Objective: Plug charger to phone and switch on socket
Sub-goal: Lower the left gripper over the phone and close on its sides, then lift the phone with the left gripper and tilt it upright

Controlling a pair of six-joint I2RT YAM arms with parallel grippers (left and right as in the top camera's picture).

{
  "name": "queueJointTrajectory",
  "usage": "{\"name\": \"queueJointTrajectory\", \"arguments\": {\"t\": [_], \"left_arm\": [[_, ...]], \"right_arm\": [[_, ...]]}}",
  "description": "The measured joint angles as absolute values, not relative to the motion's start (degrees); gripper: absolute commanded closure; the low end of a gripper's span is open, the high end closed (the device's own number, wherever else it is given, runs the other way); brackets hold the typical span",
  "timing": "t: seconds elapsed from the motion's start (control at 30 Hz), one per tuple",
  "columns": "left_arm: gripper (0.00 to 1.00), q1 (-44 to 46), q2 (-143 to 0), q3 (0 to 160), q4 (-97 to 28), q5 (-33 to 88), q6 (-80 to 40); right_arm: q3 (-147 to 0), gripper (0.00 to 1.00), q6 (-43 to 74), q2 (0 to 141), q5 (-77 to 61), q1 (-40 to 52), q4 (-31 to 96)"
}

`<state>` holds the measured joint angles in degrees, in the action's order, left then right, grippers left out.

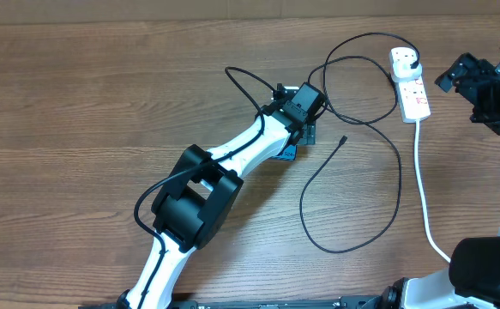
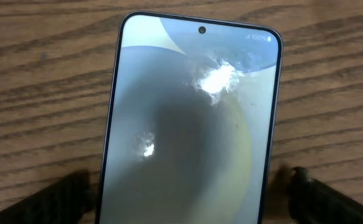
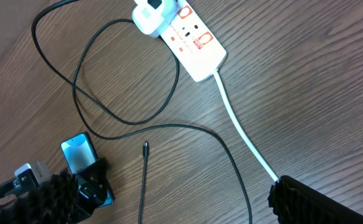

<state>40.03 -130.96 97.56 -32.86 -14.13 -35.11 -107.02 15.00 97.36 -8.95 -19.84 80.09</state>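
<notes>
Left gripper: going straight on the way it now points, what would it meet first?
The slim rectangular smartphone with the pale blue-grey screen, lying flat on the wooden table. The left gripper points down at it, its open fingers either side of it; the gap above it is unclear.

The worktop (image 1: pixel 78 103) shows brown wood grain with a matt finish (real wood or laminate, I cannot tell). The phone (image 2: pixel 187 124) has a glossy, glass-like screen with bright reflections on it, and a smooth, shiny frame. The socket (image 1: pixel 411 86) and its thick cord (image 1: pixel 418 172) look like smooth white plastic. The charger (image 1: pixel 400 176) cable is matt black. The fingers (image 2: pixel 321 199) of the left hand (image 2: pixel 188 180) look black, dull and rough.
</notes>
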Motion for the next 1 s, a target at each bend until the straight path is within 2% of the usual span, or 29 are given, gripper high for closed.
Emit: {"name": "queueJointTrajectory", "arguments": {"t": [0.2, 0.27, 0.4, 0.57, 0.73, 1.0], "left_arm": [[0.13, 40.0, -131.0, 97.7, -34.1, -14.6, -34.5], [0.20, 40.0, -131.0, 97.9, -35.0, -14.6, -34.5], [0.27, 40.1, -131.0, 98.2, -36.0, -14.6, -34.5], [0.25, 40.0, -131.0, 98.3, -36.6, -14.6, -34.5], [0.19, 40.0, -131.0, 98.7, -38.1, -14.6, -34.5], [0.20, 39.9, -130.1, 99.2, -45.6, -14.5, -35.0]], "right_arm": [[-107.0, 0.00, 15.0, 97.4, -9.0, -19.8, 80.1], [-107.0, 0.00, 15.0, 97.4, -9.0, -19.8, 80.1], [-107.0, 0.00, 15.0, 97.4, -9.0, -19.8, 80.1], [-107.0, 0.00, 15.0, 97.4, -9.0, -19.8, 80.1], [-107.0, 0.00, 15.0, 97.4, -9.0, -19.8, 80.1], [-107.0, 0.00, 15.0, 97.4, -9.0, -19.8, 80.1]]}}
